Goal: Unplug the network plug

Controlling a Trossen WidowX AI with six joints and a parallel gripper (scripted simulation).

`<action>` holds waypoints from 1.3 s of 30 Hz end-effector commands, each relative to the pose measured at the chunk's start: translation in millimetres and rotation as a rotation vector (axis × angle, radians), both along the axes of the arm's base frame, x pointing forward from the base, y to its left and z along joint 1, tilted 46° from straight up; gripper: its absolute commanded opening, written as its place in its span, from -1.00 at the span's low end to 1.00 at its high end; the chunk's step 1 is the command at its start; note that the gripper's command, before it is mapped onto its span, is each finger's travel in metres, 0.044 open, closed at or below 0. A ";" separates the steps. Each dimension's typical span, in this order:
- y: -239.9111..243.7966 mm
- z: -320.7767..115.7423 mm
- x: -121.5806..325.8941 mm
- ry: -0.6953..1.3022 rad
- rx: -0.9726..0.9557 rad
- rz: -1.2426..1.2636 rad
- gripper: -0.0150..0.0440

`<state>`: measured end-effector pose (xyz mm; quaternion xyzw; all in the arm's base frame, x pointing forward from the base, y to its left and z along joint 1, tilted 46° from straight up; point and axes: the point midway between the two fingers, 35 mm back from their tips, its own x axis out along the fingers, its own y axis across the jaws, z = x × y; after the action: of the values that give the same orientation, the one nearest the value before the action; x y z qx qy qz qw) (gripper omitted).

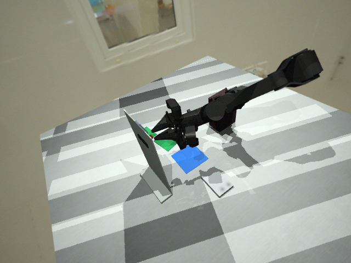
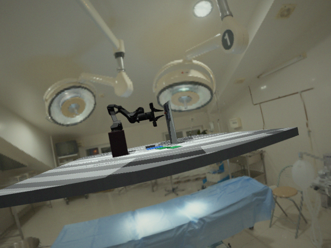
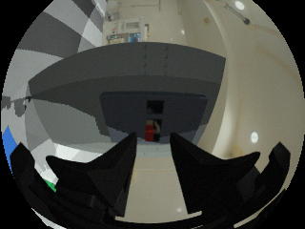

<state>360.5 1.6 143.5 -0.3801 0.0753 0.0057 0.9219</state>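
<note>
The red network plug (image 1: 151, 136) (image 2: 165, 113) (image 3: 150, 133) sits in the lower opening of the dark socket plate (image 3: 123, 112) on the upright grey panel (image 1: 154, 159) (image 2: 171, 129) (image 3: 191, 64). A small tan piece, perhaps its tab, shows beside the red in the wrist view. My gripper (image 1: 153, 135) (image 2: 163, 112) (image 3: 152, 136) is partly open, with its fingertips close to the plug, one to each side in the wrist view. Nothing is held. Contact cannot be made out. A blue square (image 1: 189, 159) (image 3: 8, 142) lies flat on the table below the gripper.
Two green patches (image 1: 168, 145) (image 2: 175, 146) lie near the panel, beside the blue square. A flat white plate (image 1: 216, 185) with grey spots lies on the table in front of the blue square. A second dark opening (image 3: 154, 106) is above the plug in the wrist view.
</note>
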 end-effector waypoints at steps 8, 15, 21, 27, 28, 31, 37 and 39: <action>1.5 -2.5 14.1 0.003 0.003 -0.004 0.04; 1.8 -2.7 15.8 0.003 0.003 -0.004 -0.19; 1.8 -2.7 15.8 0.003 0.003 -0.004 -0.32; 1.8 -2.7 15.8 0.003 0.003 -0.004 -0.46; 1.8 -2.7 15.8 0.003 0.003 -0.004 -0.48; 1.8 -2.7 15.8 0.003 0.003 -0.004 -0.49; 1.7 -2.6 13.6 0.003 0.003 -0.004 -0.49; 1.6 -2.6 12.5 0.003 0.003 -0.004 -0.49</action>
<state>375.4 3.8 141.3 -0.3800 0.0764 0.0052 0.9218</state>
